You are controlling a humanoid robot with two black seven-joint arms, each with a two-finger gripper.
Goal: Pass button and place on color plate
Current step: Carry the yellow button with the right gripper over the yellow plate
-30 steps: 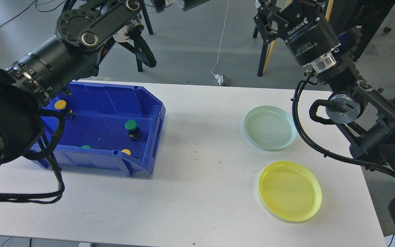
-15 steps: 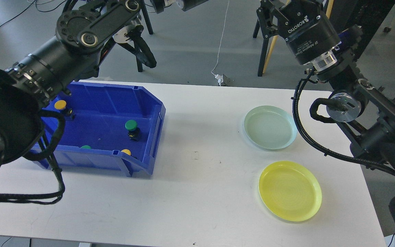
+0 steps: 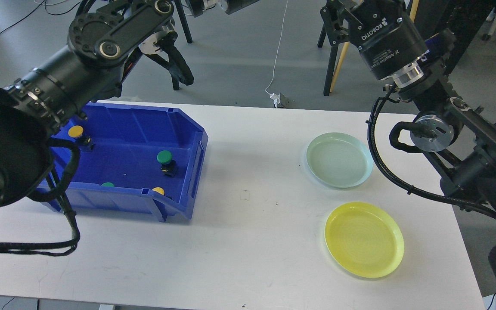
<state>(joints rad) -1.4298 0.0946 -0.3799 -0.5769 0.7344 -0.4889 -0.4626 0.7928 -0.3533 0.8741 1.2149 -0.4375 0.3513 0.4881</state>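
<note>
A blue bin [image 3: 194,172] at the left of the white table [image 3: 248,241] holds several buttons. A yellow button [image 3: 75,131] sits at its far left and a green button [image 3: 164,157] toward its right side. Another green button [image 3: 107,184] and another yellow button [image 3: 158,190] are half hidden behind the front wall. A pale green plate [image 3: 339,160] and a yellow plate [image 3: 364,239] lie empty at the right. My right gripper's body [image 3: 385,36] hangs high behind the plates, its fingertips cut off by the top edge. My left arm [image 3: 101,43] rises above the bin; its gripper is out of view.
Black cables hang from both arms: one loop [image 3: 65,206] in front of the bin's left end, one [image 3: 381,168] by the green plate's right rim. Chair and stand legs [image 3: 330,64] stand on the floor behind the table.
My right arm has shifted very slightly upward. The buttons, bin and plates have not moved.
</note>
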